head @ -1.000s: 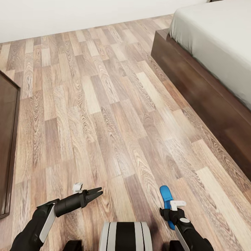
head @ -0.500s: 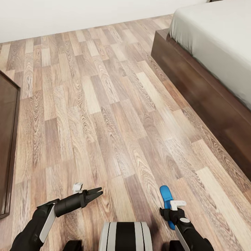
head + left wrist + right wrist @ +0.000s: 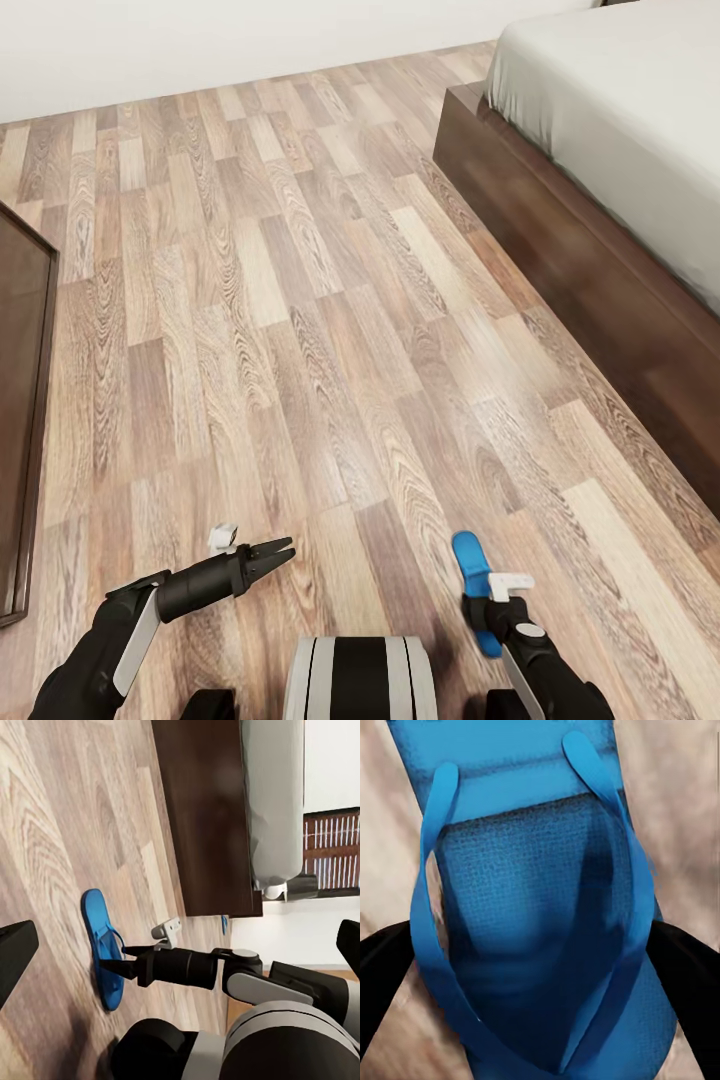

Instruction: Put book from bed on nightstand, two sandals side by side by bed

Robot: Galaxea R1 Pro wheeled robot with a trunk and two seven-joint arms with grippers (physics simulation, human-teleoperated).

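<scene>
Because the task wants both sandals set side by side next to the bed (image 3: 600,200), the right gripper (image 3: 484,612) is closed on one blue sandal (image 3: 472,580), its fingers to either side of the straps over the sole, as the right wrist view shows close up (image 3: 540,945). From the left wrist camera the sandal (image 3: 103,949) appears to hang just above the wood floor (image 3: 300,330), toe pointing backward, well short of the bed frame. Carrying it low probably keeps the drop short when it is let go beside the bed. The left gripper (image 3: 278,553) holds nothing, its fingers wide apart, kept out to the side away from the bed, likely free for the other sandal. A small blue shape (image 3: 224,924) near the bed's corner may be that second sandal, though it is too small to tell. A dark cabinet (image 3: 20,420) stands far across the floor from the bed
</scene>
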